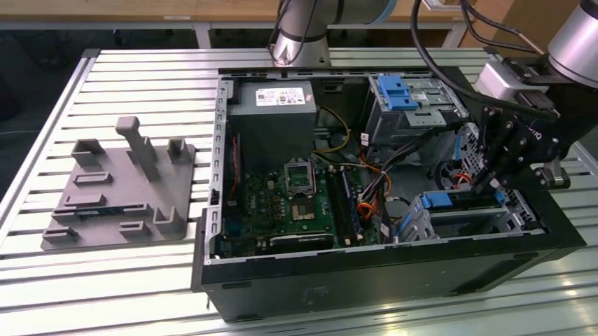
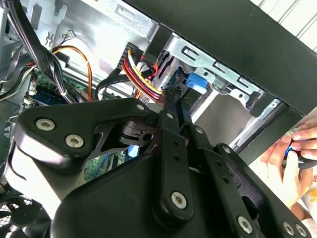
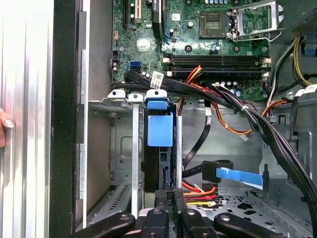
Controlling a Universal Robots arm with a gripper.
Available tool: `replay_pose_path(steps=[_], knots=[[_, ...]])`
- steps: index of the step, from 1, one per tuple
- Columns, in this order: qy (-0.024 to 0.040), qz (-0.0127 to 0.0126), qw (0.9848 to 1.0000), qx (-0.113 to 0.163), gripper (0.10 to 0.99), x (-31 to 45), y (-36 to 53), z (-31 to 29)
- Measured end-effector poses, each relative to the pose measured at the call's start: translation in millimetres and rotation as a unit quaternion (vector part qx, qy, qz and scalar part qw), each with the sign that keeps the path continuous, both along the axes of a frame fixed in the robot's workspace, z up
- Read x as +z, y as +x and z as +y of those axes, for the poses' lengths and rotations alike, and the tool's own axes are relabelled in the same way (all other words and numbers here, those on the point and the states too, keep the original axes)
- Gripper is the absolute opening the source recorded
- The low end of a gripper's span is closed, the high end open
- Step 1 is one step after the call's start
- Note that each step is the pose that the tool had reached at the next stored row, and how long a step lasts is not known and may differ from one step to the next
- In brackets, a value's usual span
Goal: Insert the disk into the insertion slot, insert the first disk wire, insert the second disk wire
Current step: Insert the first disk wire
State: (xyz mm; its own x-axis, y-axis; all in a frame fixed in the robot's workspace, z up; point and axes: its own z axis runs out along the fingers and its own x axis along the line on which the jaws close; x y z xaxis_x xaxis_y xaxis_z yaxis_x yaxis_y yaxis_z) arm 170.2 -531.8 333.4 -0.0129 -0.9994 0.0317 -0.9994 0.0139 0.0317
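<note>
Gripper (image 3: pixel 169 194) is down inside the case (image 1: pixel 393 262), at the end of the drive cage (image 1: pixel 512 211) facing away from the motherboard (image 3: pixel 198 29). Fingers are drawn together. My read is that they pinch the black plug of the disk wire (image 3: pixel 200 190), the red/yellow/orange strands. The plug is mostly hidden by the fingers, so that's not certain. Disk (image 3: pixel 159 130) sits inside the cage, edge-on in the first wrist view, with its blue carrier tab at the motherboard end.

Risks, near to far:
- Plug tilted against the disk's socket: it jams or bends contacts. The springy strands pull sideways on a small hard plug, so it could twist in the grip.
- Push force could slide the disk along the cage if the carrier isn't latched. Can't tell if it is.
- Blue flat cable (image 3: pixel 240 176) lies just beside the fingers and the black cable bundle (image 3: pixel 237 106) drapes across the cage end. Both are snag hazards.
- A person's hand (image 2: pixel 291 157) is just outside the case wall.

Materials:
- Fingers: matte black flat bars with bolt heads.
- Carrier: glossy blue plastic.
- Cage: thin bright perforated sheet steel with hard folded edges.
- Wires: round, soft-sheathed, flexible.
- Motherboard: rigid, green, studded with parts.
- Case: black painted metal.
- Table (image 1: pixel 140 77): ribbed aluminium slats.
- Grey fixture (image 1: pixel 122 189): dull blocky plastic, beside the case on the exterior view's left.
</note>
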Motion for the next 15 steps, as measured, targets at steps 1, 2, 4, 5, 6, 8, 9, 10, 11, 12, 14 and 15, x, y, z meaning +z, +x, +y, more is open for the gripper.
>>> replay_pose_path(steps=[1, 2, 4, 5, 6, 8, 9, 10, 11, 12, 14, 15], knots=[[0.0, 0.0, 1.0, 0.0, 0.169, 0.1, 0.0, 0.0], [0.0, 0.0, 1.0, 0.0, 0.169, 0.4, 0.0, 0.1], [0.0, 0.0, 1.0, 0.0, 0.169, 0.4, 0.0, 0.1], [0.0, 0.0, 1.0, 0.0, 0.169, 0.5, 0.0, 0.1], [0.0, 0.0, 1.0, 0.0, 0.169, 0.5, 0.0, -0.2], [-0.0001, 0.0, 1.0, 0.0, 0.169, 0.4, 0.0, -0.2], [-0.0001, 0.0, 1.0, 0.0, 0.169, 0.2, 0.0, -0.2], [0.0, 0.0, 1.0, 0.0, 0.169, -0.2, 0.0, -0.2], [-0.0001, 0.0, 1.0, 0.0, 0.169, -0.5, 0.0, -0.3], [-0.0002, 0.0, 1.0, 0.0, 0.169, -0.9, 0.0, -0.3], [-0.0004, 0.0, 1.0, 0.0, 0.169, -1.3, 0.0, -0.3], [-0.0003, 0.0, 1.0, 0.0, 0.169, -1.4, 0.0, -0.3]])
